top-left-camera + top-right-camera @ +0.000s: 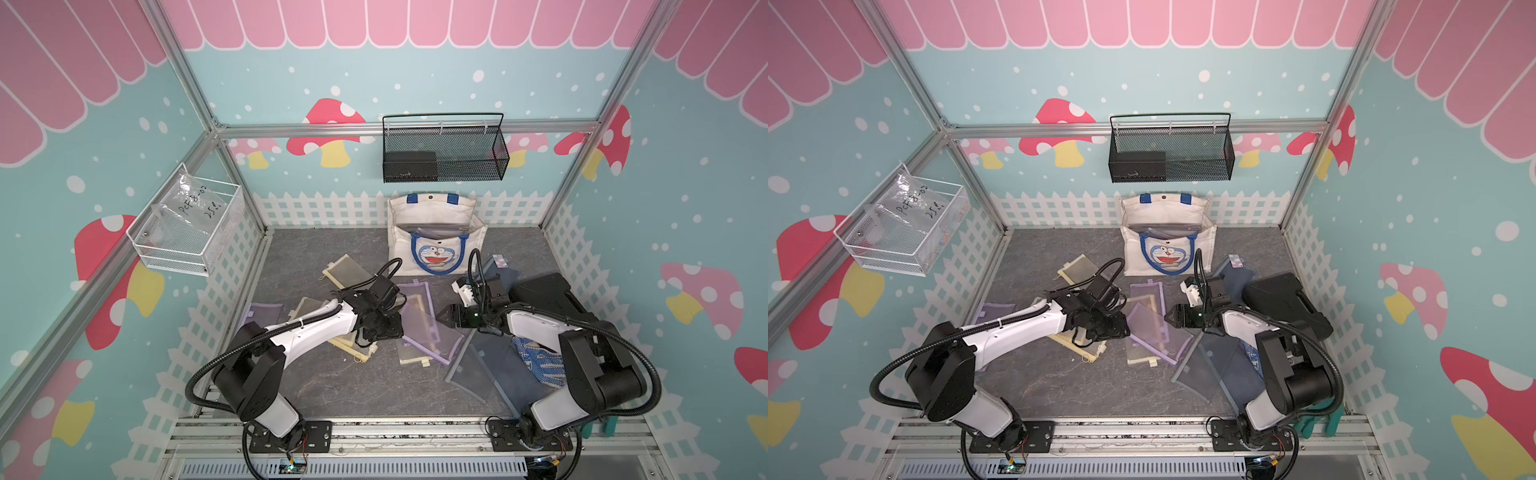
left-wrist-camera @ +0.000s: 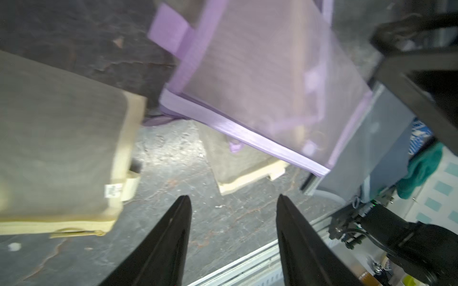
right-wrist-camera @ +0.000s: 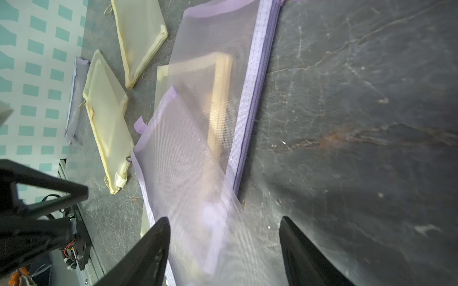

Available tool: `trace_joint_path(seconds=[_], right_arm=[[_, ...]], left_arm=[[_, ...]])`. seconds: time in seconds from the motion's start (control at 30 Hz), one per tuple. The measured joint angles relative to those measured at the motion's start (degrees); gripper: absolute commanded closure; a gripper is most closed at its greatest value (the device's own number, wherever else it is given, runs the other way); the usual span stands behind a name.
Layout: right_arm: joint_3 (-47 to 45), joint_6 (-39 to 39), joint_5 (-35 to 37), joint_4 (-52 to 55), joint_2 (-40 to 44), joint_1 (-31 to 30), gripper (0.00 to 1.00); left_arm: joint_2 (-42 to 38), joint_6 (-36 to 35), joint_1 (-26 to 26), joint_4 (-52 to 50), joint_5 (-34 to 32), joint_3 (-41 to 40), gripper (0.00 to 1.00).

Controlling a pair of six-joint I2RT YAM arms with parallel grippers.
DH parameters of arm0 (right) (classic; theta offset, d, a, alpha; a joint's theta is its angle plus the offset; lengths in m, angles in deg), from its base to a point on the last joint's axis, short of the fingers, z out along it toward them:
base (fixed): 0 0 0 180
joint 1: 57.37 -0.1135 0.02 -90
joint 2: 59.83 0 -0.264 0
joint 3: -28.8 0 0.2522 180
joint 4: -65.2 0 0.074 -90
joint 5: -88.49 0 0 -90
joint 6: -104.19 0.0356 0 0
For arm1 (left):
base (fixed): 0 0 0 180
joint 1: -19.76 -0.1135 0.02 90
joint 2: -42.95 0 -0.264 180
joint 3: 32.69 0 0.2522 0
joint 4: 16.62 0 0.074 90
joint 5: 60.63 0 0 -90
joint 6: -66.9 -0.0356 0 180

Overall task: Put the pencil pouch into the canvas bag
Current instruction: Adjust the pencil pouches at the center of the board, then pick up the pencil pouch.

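Note:
The canvas bag (image 1: 436, 249) (image 1: 1169, 249), cream with blue handles and a cat face, stands open at the back of the floor, with something grey showing in its mouth. Several mesh pencil pouches lie in front of it. A purple pencil pouch (image 1: 424, 328) (image 1: 1150, 328) (image 2: 267, 81) (image 3: 188, 161) lies tilted over another purple one and a cream one. My left gripper (image 1: 395, 328) (image 1: 1124, 328) (image 2: 233, 198) is open beside its left edge, with only bare floor between the fingers. My right gripper (image 1: 444, 318) (image 1: 1170, 318) (image 3: 225, 219) is open at its right end, and the mesh runs between the wide-apart fingers.
A black wire basket (image 1: 444, 153) hangs on the back wall and a white one (image 1: 187, 232) on the left wall. Cream pouches (image 1: 347, 270) lie at left, grey-blue pouches (image 1: 486, 365) at front right. A black case (image 1: 544, 295) and a blue-white glove (image 1: 540, 361) lie at right.

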Motion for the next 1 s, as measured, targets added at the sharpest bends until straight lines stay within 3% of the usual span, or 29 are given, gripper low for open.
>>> trace_joint_path(seconds=[0.23,0.4,0.7,0.93,1.0], right_arm=[[0.04,-1.2,-3.06,0.13,-2.91,-0.79,0.37],[-2.91,-1.07,-4.46,0.04,-1.44,-1.95,0.49],[-5.84,2.19,-5.03,0.26,6.56,-4.11,0.63],[-5.84,4.09,-4.59,0.52,8.72,-7.69,0.62],[-5.84,4.46,-3.89,0.85,8.74,-8.37,0.52]], left_arm=[[1.86,10.19,1.07,14.67,4.39,-8.02,0.35],[6.73,17.0,1.05,26.75,6.43,-12.61,0.58],[9.55,21.79,0.7,37.2,8.61,-13.73,0.67],[8.52,21.88,0.63,37.9,8.92,-14.05,0.73],[7.37,21.77,0.44,37.81,8.9,-14.75,0.74]])
